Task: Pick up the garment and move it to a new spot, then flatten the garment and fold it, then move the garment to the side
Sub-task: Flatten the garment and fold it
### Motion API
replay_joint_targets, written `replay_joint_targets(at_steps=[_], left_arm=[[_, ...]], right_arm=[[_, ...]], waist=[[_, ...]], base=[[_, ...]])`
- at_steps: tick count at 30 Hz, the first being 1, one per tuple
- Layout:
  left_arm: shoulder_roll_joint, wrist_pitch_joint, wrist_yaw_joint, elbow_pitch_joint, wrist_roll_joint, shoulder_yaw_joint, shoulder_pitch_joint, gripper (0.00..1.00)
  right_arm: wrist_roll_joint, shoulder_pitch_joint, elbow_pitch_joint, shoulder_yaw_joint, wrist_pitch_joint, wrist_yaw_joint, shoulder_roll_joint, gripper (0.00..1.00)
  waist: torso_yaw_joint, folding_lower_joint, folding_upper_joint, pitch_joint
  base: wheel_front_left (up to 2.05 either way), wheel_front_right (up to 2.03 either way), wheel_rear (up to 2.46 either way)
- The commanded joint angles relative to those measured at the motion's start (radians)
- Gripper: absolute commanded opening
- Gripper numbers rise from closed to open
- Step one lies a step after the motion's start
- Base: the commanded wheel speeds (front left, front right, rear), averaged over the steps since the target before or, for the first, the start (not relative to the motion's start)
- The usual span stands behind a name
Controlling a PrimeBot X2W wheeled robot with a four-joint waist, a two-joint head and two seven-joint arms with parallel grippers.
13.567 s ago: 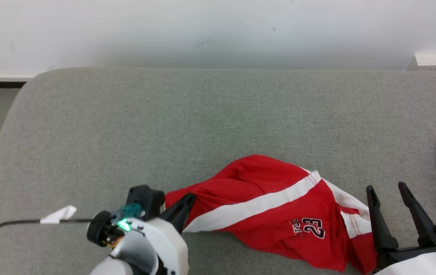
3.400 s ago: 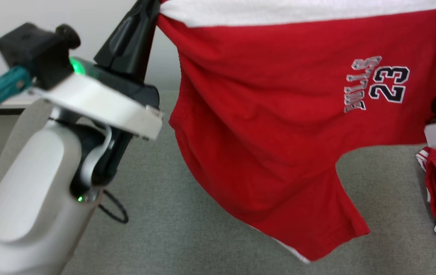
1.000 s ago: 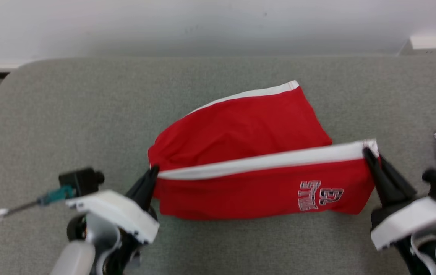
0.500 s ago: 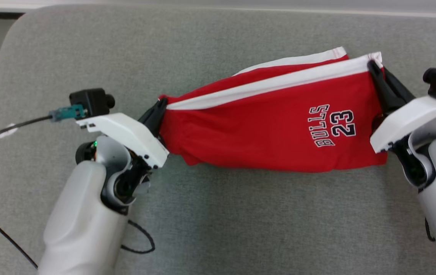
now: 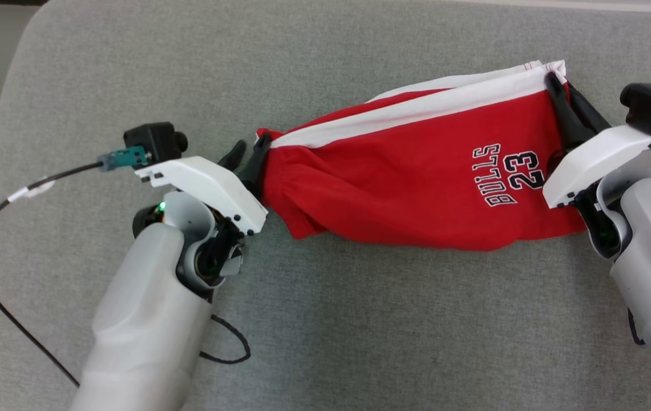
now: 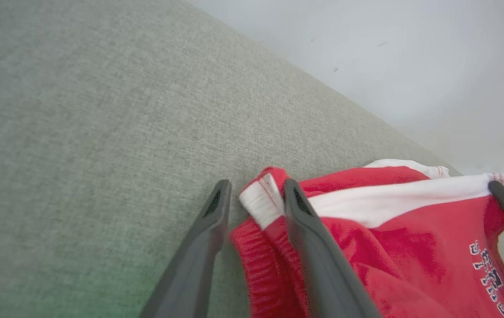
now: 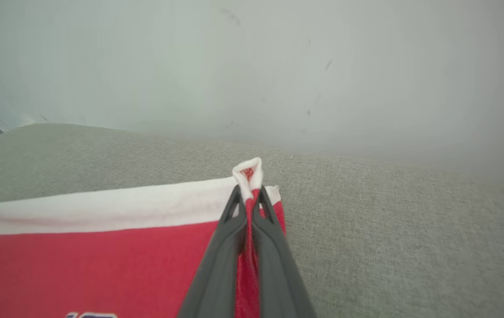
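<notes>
The shorts lie on the cushion, spanning 9 to 2 o'clock. The right gripper clamps the 2 o'clock leg-hem corner. The left gripper, closed on the 9 o'clock corner a moment earlier, now has its fingers apart.

Garment on cushion, cable at left, wall behind

Bright, soft, even light with no glare. The head view is sharp, and the garment casts only a thin, faint shadow along its near edge on the grey fabric surface. The left wrist view is softer: the left fingers blur toward the bottom edge, beside a green tint. In the right wrist view the wall is hazy and the corners dim.
</notes>
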Motion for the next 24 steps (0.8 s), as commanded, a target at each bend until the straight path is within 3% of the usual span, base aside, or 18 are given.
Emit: replay_joint_targets(at_steps=[1,5,9,16,21,24], left_arm=[[0.0,-0.014,-0.006,0.012,-0.015,-0.002,0.0,1.0],[-0.001,-0.061,-0.017,0.033,-0.008,-0.004,0.024,1.0],[0.027,-0.168,0.005,-0.001,0.042,-0.002,0.056,1.0],[0.099,-0.363,0.097,-0.134,0.188,-0.016,0.137,1.0],[0.154,-0.402,0.181,-0.244,0.308,-0.033,0.198,1.0],[0.171,-0.405,0.198,-0.281,0.328,-0.033,0.226,1.0]], right_arm=[[0.013,-0.011,0.012,0.01,-0.017,-0.004,-0.004,1.0],[0.028,-0.002,0.019,0.047,-0.063,-0.004,-0.013,1.0],[0.011,0.023,-0.006,0.041,-0.087,-0.004,-0.029,1.0],[-0.096,0.127,-0.151,-0.113,-0.089,-0.003,-0.052,1.0],[-0.166,0.248,-0.241,-0.217,-0.089,-0.003,-0.026,1.0],[-0.181,0.297,-0.282,-0.241,-0.084,-0.003,-0.011,1.0]], waist=[[0.0,-0.0002,0.0,-0.008],[-0.007,-0.0002,0.0,-0.035],[-0.022,-0.0002,0.0,-0.067],[-0.054,-0.0002,0.0,-0.134],[-0.083,-0.0002,0.0,-0.181],[-0.099,-0.0002,0.0,-0.195]], base=[[0.0,0.0,0.0],[0.0,0.0,0.0],[0.0,0.0,0.0],[0.0,0.0,0.0],[0.0,0.0,0.0],[0.0,0.0,0.0]])
